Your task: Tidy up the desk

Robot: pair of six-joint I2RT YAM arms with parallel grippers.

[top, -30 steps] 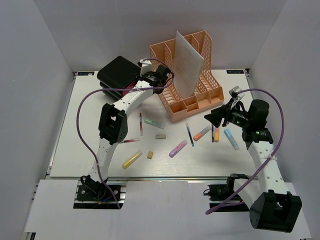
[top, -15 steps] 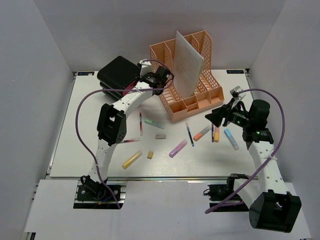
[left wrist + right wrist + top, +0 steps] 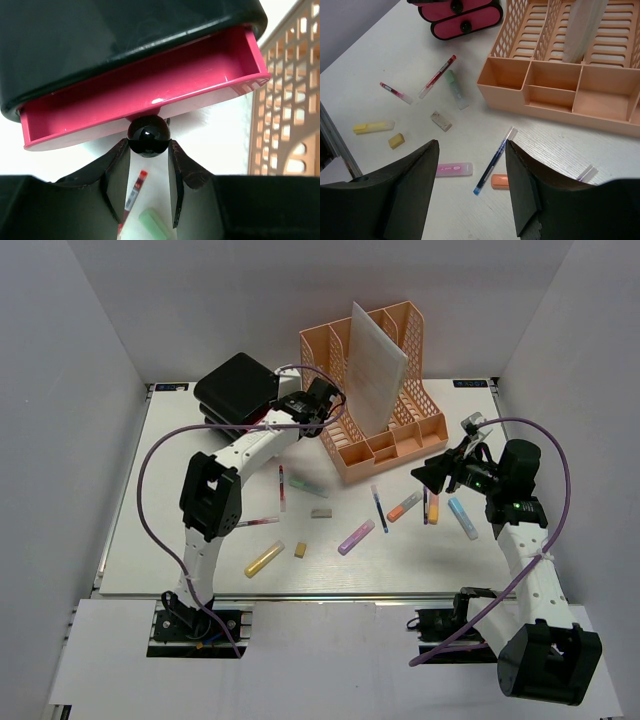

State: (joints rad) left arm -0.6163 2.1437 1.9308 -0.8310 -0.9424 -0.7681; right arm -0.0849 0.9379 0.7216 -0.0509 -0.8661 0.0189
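The white desk [image 3: 170, 490] carries a black drawer unit [image 3: 235, 388] at the back left. In the left wrist view its pink drawer [image 3: 140, 95] stands pulled out, and my left gripper [image 3: 148, 145] is shut on the drawer's black knob [image 3: 148, 135], one finger on each side. My right gripper [image 3: 471, 145] hangs open above the desk at the right [image 3: 430, 475]. Below it lie a blue pen [image 3: 495, 160], a pink highlighter [image 3: 454, 169] and an orange highlighter [image 3: 499, 181]. Nothing is between its fingers.
An orange desk organizer [image 3: 380, 430] with a white pad [image 3: 375, 365] standing in it sits at the back centre. Scattered in front: a red pen [image 3: 282, 487], green highlighter [image 3: 308, 487], grey eraser [image 3: 321, 512], yellow highlighter [image 3: 265, 559], yellow eraser [image 3: 300, 550], blue highlighter [image 3: 462, 518].
The left arm's elbow has swung to the left while its gripper stays at the drawer knob. The right arm has not moved.
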